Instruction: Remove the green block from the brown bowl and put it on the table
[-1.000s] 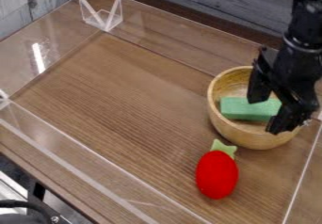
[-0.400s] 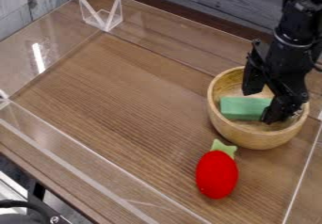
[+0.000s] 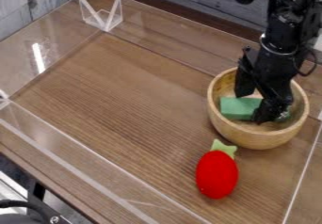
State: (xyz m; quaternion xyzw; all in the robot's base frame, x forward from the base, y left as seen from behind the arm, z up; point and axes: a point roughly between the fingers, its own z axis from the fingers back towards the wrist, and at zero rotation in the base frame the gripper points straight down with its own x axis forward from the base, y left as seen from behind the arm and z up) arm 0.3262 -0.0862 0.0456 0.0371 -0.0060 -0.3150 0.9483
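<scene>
The brown bowl (image 3: 239,131) stands at the right side of the table (image 3: 126,105). Inside it lies the green block (image 3: 235,106), a flat light-green bar, partly hidden behind the gripper. My black gripper (image 3: 259,104) points straight down into the bowl with its jaws open, one finger at the bowl's back left rim and the other (image 3: 281,111) in front of the block's middle. The block sits between the fingers; I cannot tell whether they touch it.
A red strawberry-shaped toy (image 3: 217,173) with a green top lies on the table in front of the bowl. Low clear acrylic walls (image 3: 98,14) edge the tabletop. The bowl stands close to the right wall.
The gripper has moved left and down, from over the bowl's right rim to inside the bowl around the green block. It stays open. Bowl, block and toy have not moved.
</scene>
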